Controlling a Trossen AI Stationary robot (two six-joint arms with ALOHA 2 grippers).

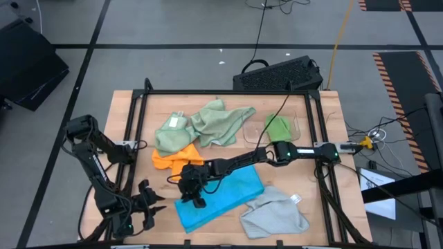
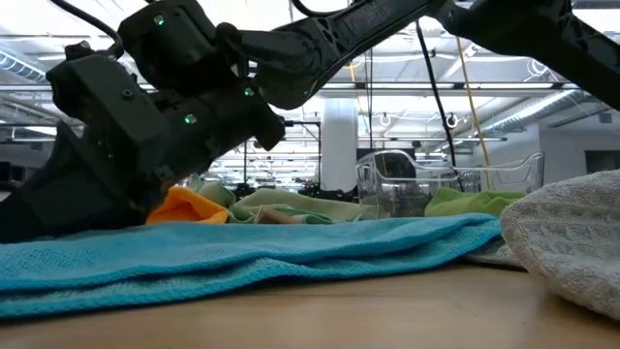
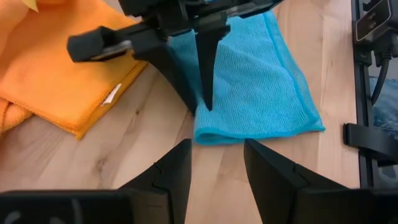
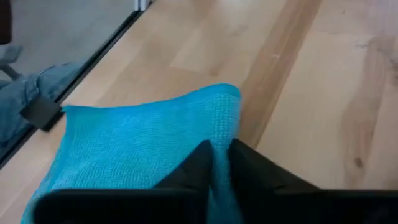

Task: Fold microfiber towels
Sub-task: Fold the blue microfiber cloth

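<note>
A bright blue towel (image 1: 225,197) lies folded in an oblong on the near middle of the table. My right gripper (image 1: 196,200) reaches across from the right and is shut on the towel's left end. My left gripper (image 3: 217,165) hovers open just off that end, touching nothing. An orange towel (image 1: 174,159) and two pale sage green towels (image 1: 173,135) (image 1: 223,121) lie heaped beyond it. A light grey towel (image 1: 274,216) lies crumpled at the near right. A bright green towel (image 1: 278,127) rests in the clear tray. My right gripper pinches the blue towel's far long edge (image 4: 229,127) between its two fingers, close to the left-end corner (image 3: 199,138). The fingers (image 3: 205,74) slant down from the far right. The towel lies flat on the table; how many layers are caught, I cannot tell.
A clear plastic tray (image 1: 299,123) stands at the back right. A black case (image 1: 280,75) lies beyond the far edge. Black frame rails (image 1: 131,131) run along the table's sides. Bare wood shows near the front edge, left of the grey towel.
</note>
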